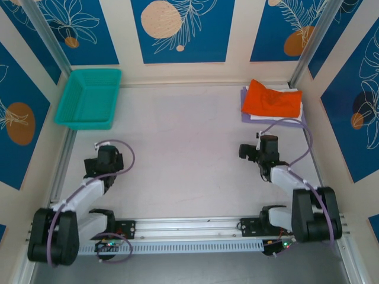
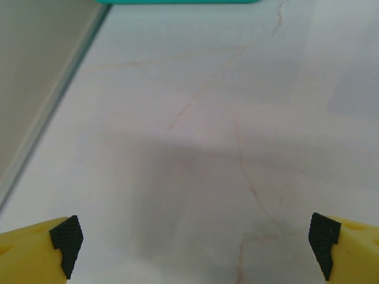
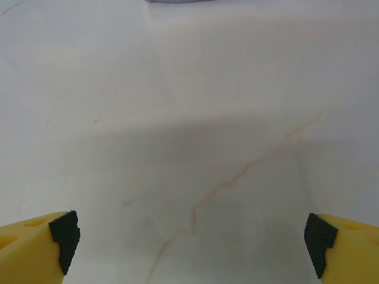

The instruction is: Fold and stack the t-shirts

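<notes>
The orange t-shirt [image 1: 271, 99] lies folded on top of a small pile in the far right corner of the surface [image 1: 189, 148]. A white t-shirt [image 1: 295, 91] peeks out beneath it at the far edge, and a lavender t-shirt [image 1: 266, 120] shows as a strip along the near edge. The three sit squared over one another, which reads as a finished stack, parked in the corner so the middle of the surface is free for folding. Both arms are drawn in toward their bases, well apart from the pile. The left end effector [image 2: 195, 239] hangs low over bare marbled surface with its yellow fingers spread wide and nothing between the black pads. The right end effector [image 3: 192, 239] is spread just as wide and equally empty, facing the stack, whose pale edge just enters the top of its wrist view. That open, withdrawn posture suits a resting pose with no grasp in hand, and I judge the task to be at or very near its end. A teal mesh basket [image 1: 89, 100] stands in the far left corner, empty as far as the overhead view shows (its rim also crosses the top of the left wrist view). No brand, label or writing is legible anywhere; the wall panels [image 1: 177, 29] carry only leaf and circle artwork on blue.
</notes>
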Controlling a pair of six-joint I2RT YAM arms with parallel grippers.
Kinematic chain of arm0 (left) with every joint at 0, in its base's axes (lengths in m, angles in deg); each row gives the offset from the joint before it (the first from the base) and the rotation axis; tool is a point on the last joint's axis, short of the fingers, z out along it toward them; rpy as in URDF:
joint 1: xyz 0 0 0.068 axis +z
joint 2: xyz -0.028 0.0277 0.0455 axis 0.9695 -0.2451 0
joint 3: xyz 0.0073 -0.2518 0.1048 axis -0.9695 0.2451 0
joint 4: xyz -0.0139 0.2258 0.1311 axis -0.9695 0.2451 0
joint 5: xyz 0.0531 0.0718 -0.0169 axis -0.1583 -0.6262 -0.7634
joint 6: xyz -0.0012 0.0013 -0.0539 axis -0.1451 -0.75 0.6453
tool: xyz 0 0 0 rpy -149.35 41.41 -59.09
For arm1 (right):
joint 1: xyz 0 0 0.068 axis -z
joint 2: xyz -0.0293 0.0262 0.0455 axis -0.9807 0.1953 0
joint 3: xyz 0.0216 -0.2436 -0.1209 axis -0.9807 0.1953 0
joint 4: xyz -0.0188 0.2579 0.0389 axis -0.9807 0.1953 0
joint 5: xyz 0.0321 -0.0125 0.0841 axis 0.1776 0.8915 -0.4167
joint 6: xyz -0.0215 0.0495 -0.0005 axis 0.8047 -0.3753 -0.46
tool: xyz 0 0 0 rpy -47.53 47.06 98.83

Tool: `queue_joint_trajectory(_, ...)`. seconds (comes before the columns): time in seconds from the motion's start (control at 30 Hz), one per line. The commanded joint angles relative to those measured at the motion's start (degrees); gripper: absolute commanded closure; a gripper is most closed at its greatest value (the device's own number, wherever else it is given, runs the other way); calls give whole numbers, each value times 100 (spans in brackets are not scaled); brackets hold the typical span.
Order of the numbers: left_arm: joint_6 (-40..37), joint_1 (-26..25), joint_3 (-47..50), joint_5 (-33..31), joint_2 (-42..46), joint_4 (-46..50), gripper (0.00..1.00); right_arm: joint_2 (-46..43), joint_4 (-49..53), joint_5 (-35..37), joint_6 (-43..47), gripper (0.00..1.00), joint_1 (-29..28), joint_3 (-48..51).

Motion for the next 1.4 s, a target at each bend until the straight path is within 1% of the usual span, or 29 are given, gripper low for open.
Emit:
queue_joint_trajectory(0.0, -249, 267, -431, 805, -568, -1068, 0, 572, -1084, -316, 159, 1, -50, -491)
queue_joint_trajectory(0.1, -366, 406, -651, 1092, -1060, -1492, 0, 1119, -1461, -451, 265, 1, -119, -826)
queue_joint_trajectory(0.13, -377, 434, -720, 1115, -1213, -1620, 0, 1263, -1234, -468, 423, 1, -150, -1042)
queue_joint_trajectory(0.17, -411, 461, -768, 1168, -1339, -1752, 0, 1382, -1273, -360, 565, 1, -196, -1116)
queue_joint_trajectory(0.23, -516, 478, -825, 1253, -1534, -2033, 0, 1413, -1620, -490, 801, 1, -166, -1006)
queue_joint_trajectory(0.3, -526, 480, -846, 1352, -1692, -2377, 0, 1423, -2052, -794, 736, 1, 26, -810)
queue_joint_trajectory(0.37, -704, 480, -957, 1709, -1832, -2374, 0, 1434, -2543, -1118, 588, 1, 250, -543)
queue_joint_trajectory(0.4, -797, 480, -967, 1898, -1851, -2362, 0, 1386, -2525, -1213, 558, 1, 302, -506)
queue_joint_trajectory(0.47, -872, 480, -880, 2089, -1794, -2459, 0, 1350, -2817, -1146, 630, 1, 227, -345)
queue_joint_trajectory(0.53, -942, 480, -532, 2351, -1551, -2824, 0, 1277, -3159, -1113, 656, 1, 196, -110)
queue_joint_trajectory(0.6, -953, 480, -174, 2524, -1285, -3311, 0, 1309, -3887, -981, 647, 1, 161, 294)
queue_joint_trajectory(0.67, -574, 480, 246, 2305, -1160, -4027, 0, 1496, -4864, -822, 834, 1, -26, 703)
queue_joint_trajectory(0.7, -364, 480, 420, 2142, -1124, -4350, 0, 1472, -5053, -472, 918, 1, -195, 824)
queue_joint_trajectory(0.73, -327, 471, 525, 2107, -1146, -4603, 0, 1448, -5209, -473, 987, 1, -239, 914)
queue_joint_trajectory(0.8, -425, 462, 534, 2212, -1213, -4710, 0, 1531, -5692, -427, 1101, 1, -333, 1121)
queue_joint_trajectory(0.93, -440, 475, 405, 2247, -1597, -4863, 0, 1506, -5624, -486, 1033, 1, -269, 1110)
queue_joint_trajectory(1.0, -556, 470, 356, 2539, -1840, -5057, 0, 1492, -5523, -486, 1001, 1, -243, 1060)
queue_joint_trajectory(1.07, -676, 437, 241, 2745, -1971, -4966, 0, 1488, -5548, -504, 976, 1, -225, 1082)
queue_joint_trajectory(1.2, -816, 349, 58, 2812, -2446, -5098, 0, 1483, -5474, -543, 909, 1, -156, 1053)
queue_joint_trajectory(1.23, -888, 270, -148, 2739, -2422, -4622, 0, 1479, -5335, -512, 872, 1, -134, 980)
queue_joint_trajectory(1.27, -1021, 113, -223, 2475, -2465, -4552, 0, 1479, -5018, -453, 803, 1, -92, 824)
queue_joint_trajectory(1.33, -1036, 57, -249, 2398, -2471, -4500, 0, 1536, -4010, -335, 551, 1, 31, 271)
queue_joint_trajectory(1.37, -1036, 56, -258, 2408, -2475, -4493, 0, 1500, -3887, -859, 411, 1, 307, 208)
